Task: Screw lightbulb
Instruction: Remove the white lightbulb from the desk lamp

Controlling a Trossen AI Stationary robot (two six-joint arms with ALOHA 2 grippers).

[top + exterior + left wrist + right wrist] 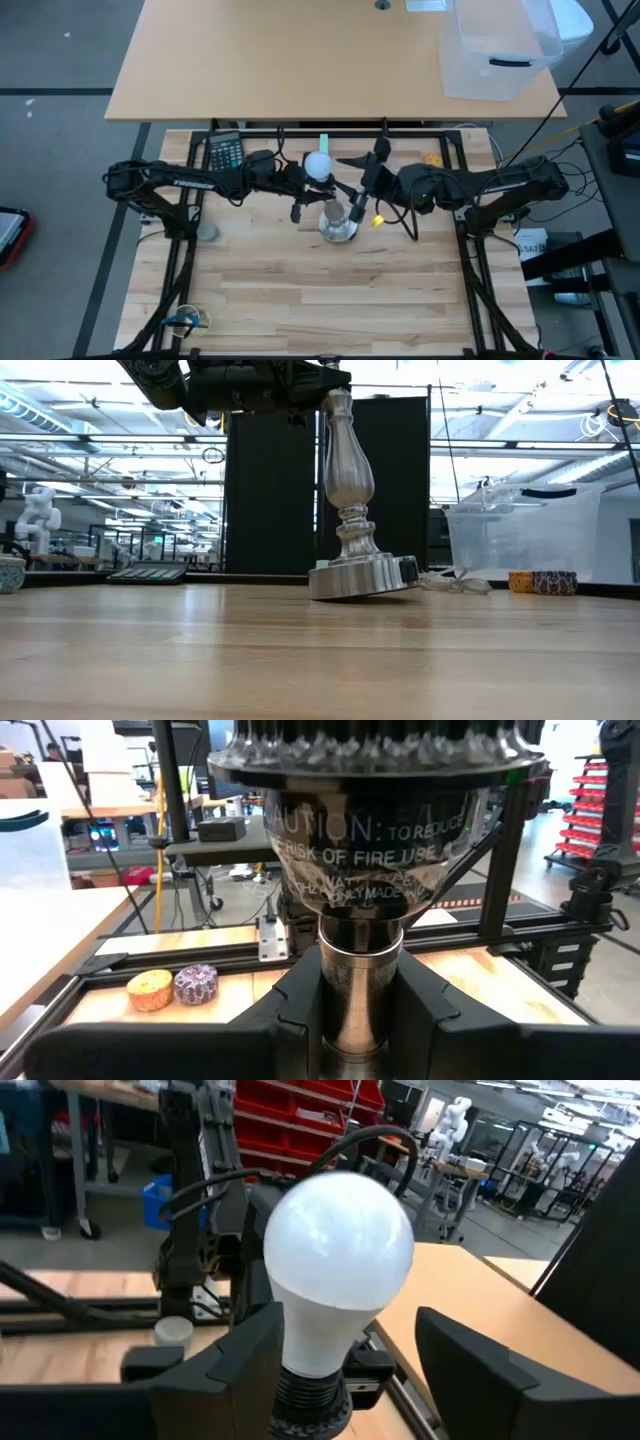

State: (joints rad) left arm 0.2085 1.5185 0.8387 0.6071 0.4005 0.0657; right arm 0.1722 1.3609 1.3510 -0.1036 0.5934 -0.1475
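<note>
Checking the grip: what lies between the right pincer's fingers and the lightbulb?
Nothing. In the right wrist view the lightbulb stands between the fingers of the right pincer: one close beside its neck, the other across a bare gap.

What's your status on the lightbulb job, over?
Left gripper shut on the stand neck, base tipped. Right gripper open, straddling the lightbulb. Nothing in the way.

bulb: white lightbulb (338, 1265), upright, ribbed grey base down
fingers: right gripper (345, 1380) flanking base, one finger touching, other apart
behind: black cables (260, 1180)
</note>
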